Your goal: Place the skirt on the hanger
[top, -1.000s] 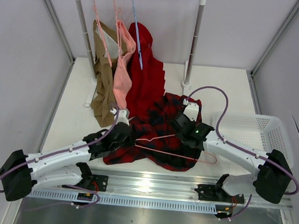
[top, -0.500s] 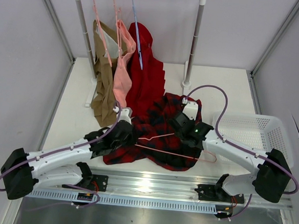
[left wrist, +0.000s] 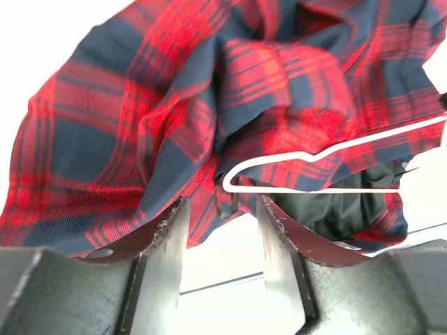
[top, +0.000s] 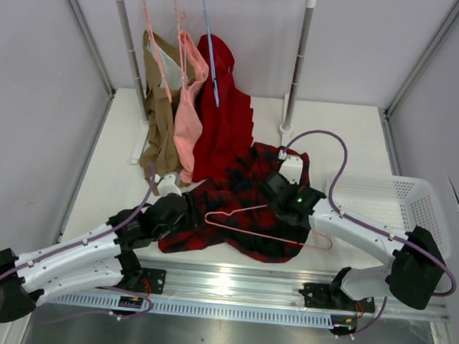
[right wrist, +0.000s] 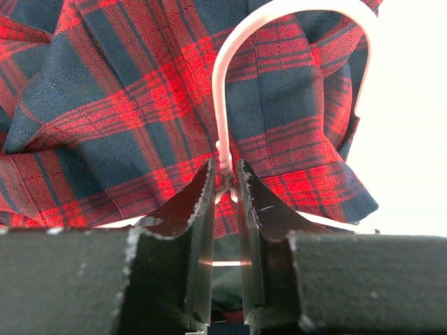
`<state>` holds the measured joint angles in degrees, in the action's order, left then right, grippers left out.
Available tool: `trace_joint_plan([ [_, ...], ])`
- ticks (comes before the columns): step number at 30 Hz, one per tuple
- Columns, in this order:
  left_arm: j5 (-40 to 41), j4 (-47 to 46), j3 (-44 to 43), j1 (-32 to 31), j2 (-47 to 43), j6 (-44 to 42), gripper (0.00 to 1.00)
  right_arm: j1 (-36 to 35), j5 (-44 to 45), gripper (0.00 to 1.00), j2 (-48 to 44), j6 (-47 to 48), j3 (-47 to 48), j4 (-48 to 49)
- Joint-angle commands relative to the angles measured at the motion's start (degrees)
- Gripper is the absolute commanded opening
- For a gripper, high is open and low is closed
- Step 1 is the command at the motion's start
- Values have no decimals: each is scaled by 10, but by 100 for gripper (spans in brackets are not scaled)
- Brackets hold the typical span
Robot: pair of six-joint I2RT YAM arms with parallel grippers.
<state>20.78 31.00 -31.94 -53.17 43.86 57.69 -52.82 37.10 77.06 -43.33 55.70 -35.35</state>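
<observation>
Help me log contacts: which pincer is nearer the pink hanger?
Right. The right pincer is shut on the hanger at the foot of its hook. The left pincer is open at the skirt's edge, just short of the hanger's end corner.

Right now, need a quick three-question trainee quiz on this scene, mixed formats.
1. True or false: the right arm's jaws are shut on the hanger at the base of its hook.
2. At the edge of the skirt, the left arm's jaws are: A) shut on fabric; B) open, gripping nothing; C) shut on the hanger's wire.
3. Fill in: in the top view, the hanger lies ___ the skirt.

Key: 1 true; 2 B; 3 on top of.
</observation>
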Motion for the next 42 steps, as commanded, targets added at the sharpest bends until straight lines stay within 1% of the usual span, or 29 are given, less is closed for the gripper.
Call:
trace_joint_plan([
  [1, -5, -1, 19, -12, 3, 56, 50, -2, 35, 0, 2, -1, 24, -2],
  [3, -4, -11, 25, -13, 6, 72, 54, -3, 35, 0, 2, -1, 24, -3],
  [6, -1, -31, 34, -14, 10, 80, 54, -2, 35, 0, 3, -1, 25, -3],
  [10, -6, -49, 36, -14, 31, 87, 50, -2, 36, 0, 3, -1, 24, -3],
  [15, -17, -88, 48, -14, 46, 88, 48, -3, 36, 0, 2, 0, 24, -3],
  [17, -17, -93, 47, -14, 53, 89, 44, -2, 36, 0, 2, 1, 25, -3],
  [24, -14, -102, 47, -13, 62, 88, 37, -2, 36, 0, 1, 2, 25, -2],
  [25, -14, -102, 46, -13, 65, 88, 34, -2, 37, 0, 1, 1, 25, -3],
  [27, -11, -101, 44, -13, 67, 85, 32, -2, 36, 0, 0, 0, 24, -3],
  [33, -2, -99, 34, -9, 80, 74, 21, -2, 36, 0, -7, 1, 21, -4],
  [34, 0, -99, 33, -8, 82, 72, 17, -2, 36, 0, -7, 2, 20, -5],
  [42, 5, -96, 14, -2, 98, 52, 8, -2, 39, 0, -21, 2, 14, -9],
])
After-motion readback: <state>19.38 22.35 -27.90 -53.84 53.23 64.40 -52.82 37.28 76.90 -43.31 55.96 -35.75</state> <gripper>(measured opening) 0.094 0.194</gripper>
